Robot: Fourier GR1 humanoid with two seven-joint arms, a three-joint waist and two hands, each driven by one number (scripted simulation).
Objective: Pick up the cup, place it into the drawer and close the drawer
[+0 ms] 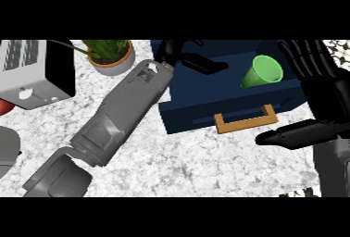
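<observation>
A green cup [263, 71] stands upright inside the open navy drawer [205, 99], toward its right end, mouth facing up. The drawer's tan handle [246, 121] points toward me. My right hand [315, 78] is open just right of the cup, fingers straight and pointing away, thumb stretched left past the drawer's front right corner. It is not touching the cup. My left hand [186, 56] is at the drawer's back left corner, fingers relaxed, one reaching over the drawer's inside, holding nothing.
A potted plant [109, 56] stands at the back, left of the drawer. A grey and white appliance [31, 71] sits at the far left, with a red thing [3, 107] and a grey object [7, 152] at the left edge. The counter is speckled white marble [205, 162].
</observation>
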